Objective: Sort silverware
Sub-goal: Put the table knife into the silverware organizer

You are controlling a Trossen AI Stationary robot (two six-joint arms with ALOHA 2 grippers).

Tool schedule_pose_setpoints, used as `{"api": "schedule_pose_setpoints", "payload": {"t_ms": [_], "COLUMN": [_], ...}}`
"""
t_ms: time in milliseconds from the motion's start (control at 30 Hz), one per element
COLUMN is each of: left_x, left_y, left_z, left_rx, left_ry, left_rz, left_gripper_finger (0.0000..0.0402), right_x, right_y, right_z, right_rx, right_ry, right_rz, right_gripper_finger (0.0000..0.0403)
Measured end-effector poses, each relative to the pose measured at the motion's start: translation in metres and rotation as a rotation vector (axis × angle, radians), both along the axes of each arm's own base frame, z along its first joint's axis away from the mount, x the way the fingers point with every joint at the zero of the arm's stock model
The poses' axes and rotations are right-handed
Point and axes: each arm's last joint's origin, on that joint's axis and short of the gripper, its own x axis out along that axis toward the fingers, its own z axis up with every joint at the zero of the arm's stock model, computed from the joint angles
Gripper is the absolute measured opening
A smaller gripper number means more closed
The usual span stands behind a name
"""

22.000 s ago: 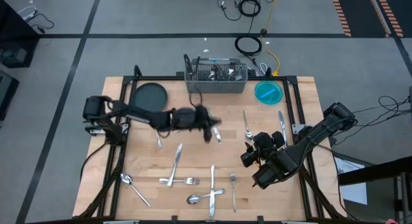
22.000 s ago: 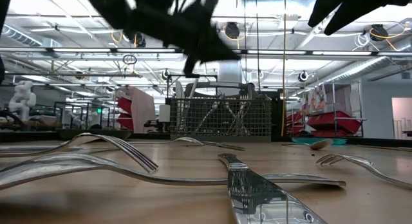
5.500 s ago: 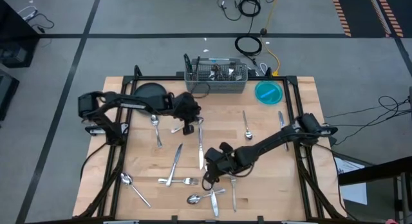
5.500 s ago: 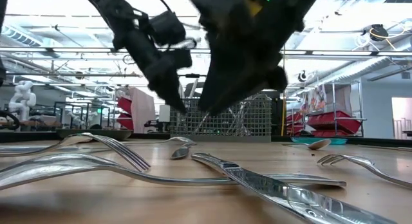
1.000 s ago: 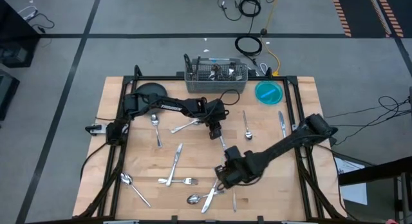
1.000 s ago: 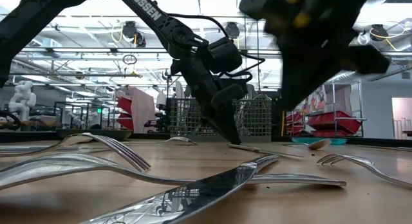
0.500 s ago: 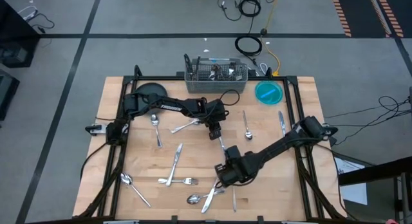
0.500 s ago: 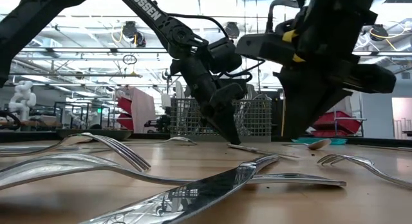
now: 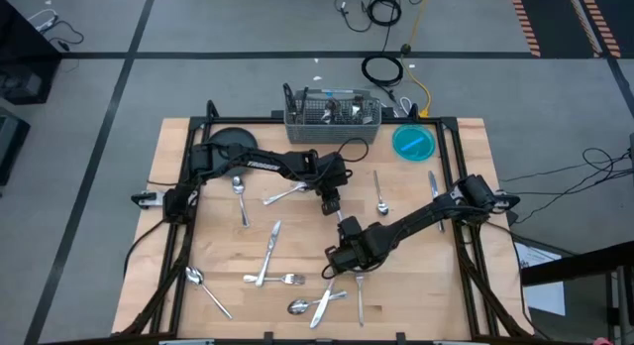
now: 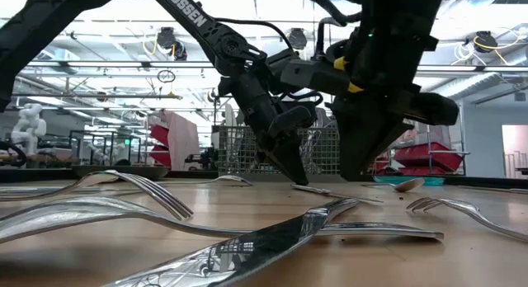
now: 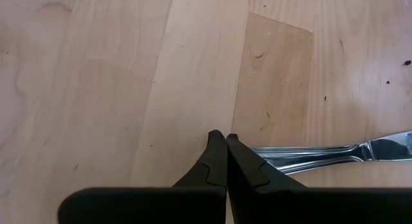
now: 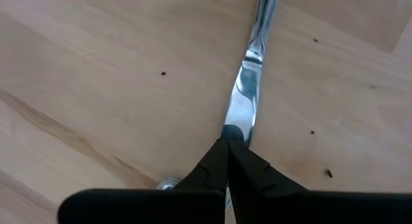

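Observation:
A table knife (image 9: 343, 225) lies flat on the wooden table (image 9: 416, 286) between my two grippers. Its handle end is by my left gripper (image 9: 331, 205), which is shut with its tips down at the table, as the low view shows (image 10: 295, 180). The blade end is at my right gripper (image 9: 343, 252), also shut and pointing steeply down (image 12: 226, 144). More silverware lies scattered: a fork (image 9: 283, 194), spoons (image 9: 239, 186) (image 9: 381, 195), a knife (image 9: 269, 251) and several pieces along the near edge (image 9: 319, 302). My left gripper stands with its shut fingers (image 11: 239, 161) against the knife's handle end (image 11: 283, 157), which runs in under the outer side of one finger. The fingers slant down from the table's left. The knife lies flat on the wood. My right gripper has its shut fingertips (image 12: 219, 153) at the knife's blade tip (image 12: 235, 130), coming steeply from above and along the blade. Whether they press on it I cannot tell. The blade lies flat on the table.
A grey wire-mesh caddy (image 9: 333, 118) holding silverware stands at the far edge, with a dark round plate (image 9: 230, 145) to its left and a blue bowl (image 9: 413, 142) to its right. Another knife (image 9: 433, 192) lies near the right rail.
My right gripper has moved left, slightly toward the table's near edge and down, to the blade end of the knife by my left gripper. The knife has shifted to the right and toward the near edge.

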Motion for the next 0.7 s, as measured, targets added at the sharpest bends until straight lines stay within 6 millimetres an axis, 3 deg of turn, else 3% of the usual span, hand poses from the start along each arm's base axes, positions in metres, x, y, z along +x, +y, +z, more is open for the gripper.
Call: {"api": "schedule_pose_setpoints", "payload": {"t_ms": [333, 533, 700], "left_x": [-0.001, -0.001, 0.000], "left_y": [0.004, 0.004, 0.005], "left_z": [0.000, 0.000, 0.000], "left_rx": [-0.015, -0.011, -0.009], "left_ry": [-0.005, -0.008, -0.010], "left_rz": [0.004, 0.005, 0.007], "left_gripper_finger": [0.0000, 0.0000, 0.0000], "right_x": [0.002, 0.009, 0.009], "right_y": [-0.003, 0.000, 0.000], "right_z": [-0.001, -0.021, -0.027], "right_rx": [0.018, 0.067, 0.072], "right_ry": [0.018, 0.060, 0.078], "right_rz": [0.043, 0.091, 0.067], "right_gripper_finger": [0.0000, 0.0000, 0.0000]}}
